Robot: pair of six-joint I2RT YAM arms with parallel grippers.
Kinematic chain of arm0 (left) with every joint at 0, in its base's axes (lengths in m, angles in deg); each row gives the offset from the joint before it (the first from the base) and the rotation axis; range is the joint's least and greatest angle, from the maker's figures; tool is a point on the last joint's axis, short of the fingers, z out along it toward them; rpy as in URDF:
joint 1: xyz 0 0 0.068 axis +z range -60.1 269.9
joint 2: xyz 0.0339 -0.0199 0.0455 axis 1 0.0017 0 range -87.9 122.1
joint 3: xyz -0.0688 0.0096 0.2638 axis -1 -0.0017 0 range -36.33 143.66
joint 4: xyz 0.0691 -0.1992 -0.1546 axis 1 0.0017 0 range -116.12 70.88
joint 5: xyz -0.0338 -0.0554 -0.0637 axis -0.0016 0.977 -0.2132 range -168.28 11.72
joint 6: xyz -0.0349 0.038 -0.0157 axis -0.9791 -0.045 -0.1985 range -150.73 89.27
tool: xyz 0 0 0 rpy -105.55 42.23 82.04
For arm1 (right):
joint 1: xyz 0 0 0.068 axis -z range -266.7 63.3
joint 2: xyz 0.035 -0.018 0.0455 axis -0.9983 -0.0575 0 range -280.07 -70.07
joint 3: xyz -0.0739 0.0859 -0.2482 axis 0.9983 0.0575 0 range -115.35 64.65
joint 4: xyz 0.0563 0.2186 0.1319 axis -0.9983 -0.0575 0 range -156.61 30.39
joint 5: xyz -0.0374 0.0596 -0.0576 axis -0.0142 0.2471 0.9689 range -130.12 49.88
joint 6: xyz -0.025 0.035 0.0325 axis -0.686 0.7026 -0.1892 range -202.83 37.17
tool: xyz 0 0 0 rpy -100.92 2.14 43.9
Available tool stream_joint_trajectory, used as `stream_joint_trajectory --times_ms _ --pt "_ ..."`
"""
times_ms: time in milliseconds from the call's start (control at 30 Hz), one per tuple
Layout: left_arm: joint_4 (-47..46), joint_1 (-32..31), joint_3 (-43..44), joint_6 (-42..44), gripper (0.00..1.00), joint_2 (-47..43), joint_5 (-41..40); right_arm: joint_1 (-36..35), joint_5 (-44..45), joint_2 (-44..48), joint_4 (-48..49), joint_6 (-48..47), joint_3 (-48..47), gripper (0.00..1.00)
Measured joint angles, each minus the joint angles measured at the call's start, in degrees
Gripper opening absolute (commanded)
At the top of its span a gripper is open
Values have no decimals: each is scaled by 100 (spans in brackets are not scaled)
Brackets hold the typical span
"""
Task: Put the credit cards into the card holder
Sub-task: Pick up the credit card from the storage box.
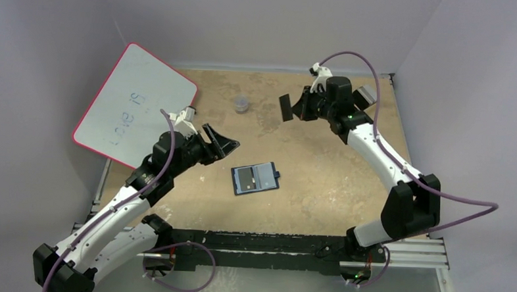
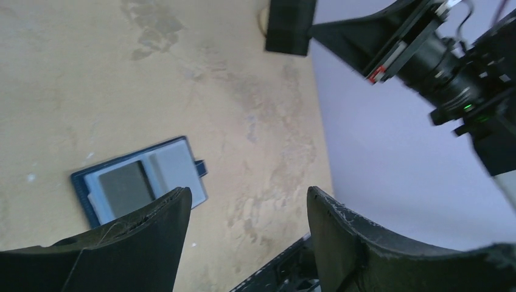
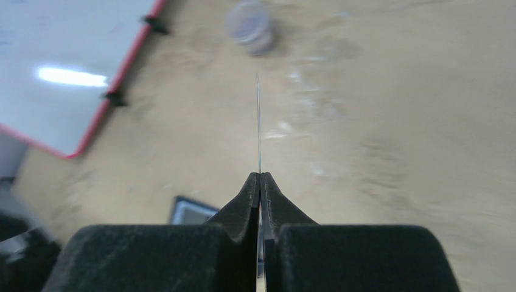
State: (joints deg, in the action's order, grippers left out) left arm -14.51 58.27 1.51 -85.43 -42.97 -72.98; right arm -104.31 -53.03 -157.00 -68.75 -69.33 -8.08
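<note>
From above, the card holder [image 1: 256,179] lies open on the tabletop [image 1: 321,168], and the right fingers [image 1: 302,105] hold a dark credit card [image 1: 286,108] in the air at the far side. The left wrist shows the left fingers [image 2: 152,231] spread and empty, near the card holder. The right wrist shows the credit card pinched, edge-on. Carrying is in hand, I judge; next it must pass to the open left fingers in the air.

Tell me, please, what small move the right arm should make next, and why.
Probably swing the right gripper toward the open left one, to hand over the card. It is shut on a credit card, held above the far side of the table, while the holder lies open nearer the bases. The left gripper hangs open beside it, empty.
</note>
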Motion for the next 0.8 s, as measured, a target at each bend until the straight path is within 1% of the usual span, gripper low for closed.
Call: stream_joint_trajectory --times_ms 133,167,333,600,700,800 --pt "-964 2 -186 -483 70 -17 264 -389 -1064 632 1032 1025 951 0" --pt "-1204 2 -245 -588 70 -15 334 -413 -1139 684 1102 1108 1019 0" --pt "-1950 2 -306 -828 72 111 463 -426 -2020 1266 2496 2376 1939 0" --pt "-2723 2 -306 -835 71 468 562 -675 -2750 1620 4177 3775 2791 0" --pt "-2922 2 -306 -835 68 575 647 -758 -2887 1698 4546 4113 2949 0" --pt "-3108 2 -306 -833 63 649 699 -833 -2938 1733 4793 4299 2994 0"
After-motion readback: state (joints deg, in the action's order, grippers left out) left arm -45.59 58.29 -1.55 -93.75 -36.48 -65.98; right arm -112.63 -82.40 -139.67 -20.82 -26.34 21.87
